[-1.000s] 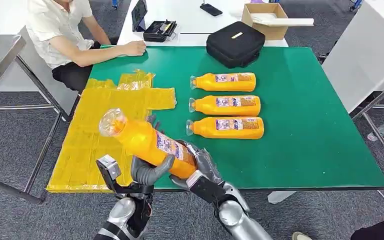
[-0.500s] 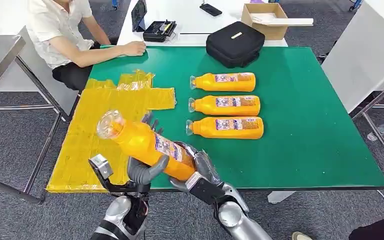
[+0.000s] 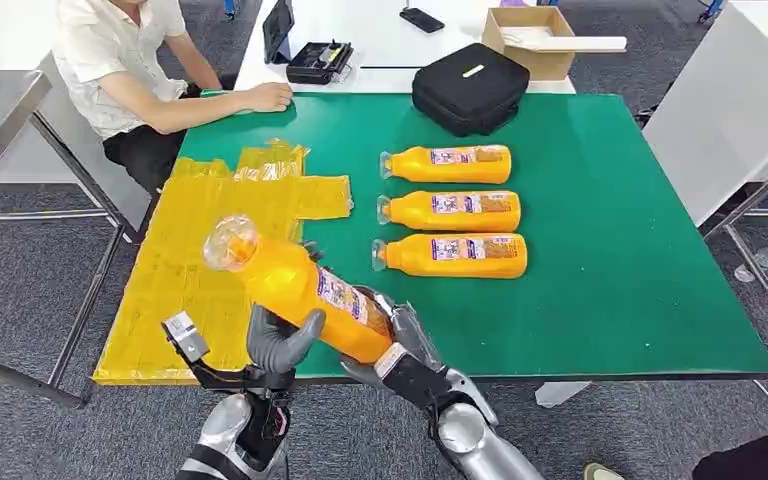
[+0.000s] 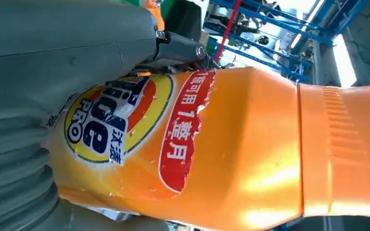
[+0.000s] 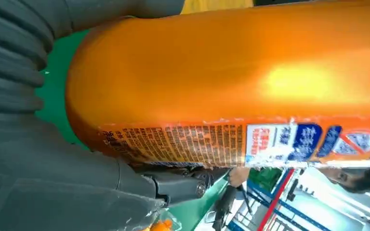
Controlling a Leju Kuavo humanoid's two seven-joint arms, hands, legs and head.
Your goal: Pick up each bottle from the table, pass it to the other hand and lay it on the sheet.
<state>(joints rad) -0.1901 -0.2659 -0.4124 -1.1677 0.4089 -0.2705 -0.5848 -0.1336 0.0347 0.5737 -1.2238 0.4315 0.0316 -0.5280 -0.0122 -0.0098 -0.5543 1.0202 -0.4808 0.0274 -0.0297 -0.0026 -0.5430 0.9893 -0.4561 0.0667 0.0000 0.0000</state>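
Note:
An orange bottle (image 3: 295, 288) with a clear cap hangs tilted over the table's front edge, cap toward the yellow sheet (image 3: 185, 290). My left hand (image 3: 278, 342) grips its middle from below, thumb lying beside the label. My right hand (image 3: 400, 342) holds the bottle's base end. Up close, the left wrist view has the bottle (image 4: 231, 144) lying against the left hand (image 4: 53, 57), and the right wrist view has the bottle (image 5: 245, 72) pressed into the right hand (image 5: 29, 159). Three more orange bottles (image 3: 447, 164) (image 3: 450, 211) (image 3: 452, 255) lie in a row on the green table (image 3: 610, 260).
A person (image 3: 125, 70) sits at the far left corner with a hand resting on the table. A black bag (image 3: 470, 88) lies at the far edge. Behind it, a white table carries a cardboard box (image 3: 530, 40) and a black case (image 3: 320, 60).
My left arm has swung left and its hand has turned further round the bottle. The bottle has stayed almost in place, and the right hand has kept its hold.

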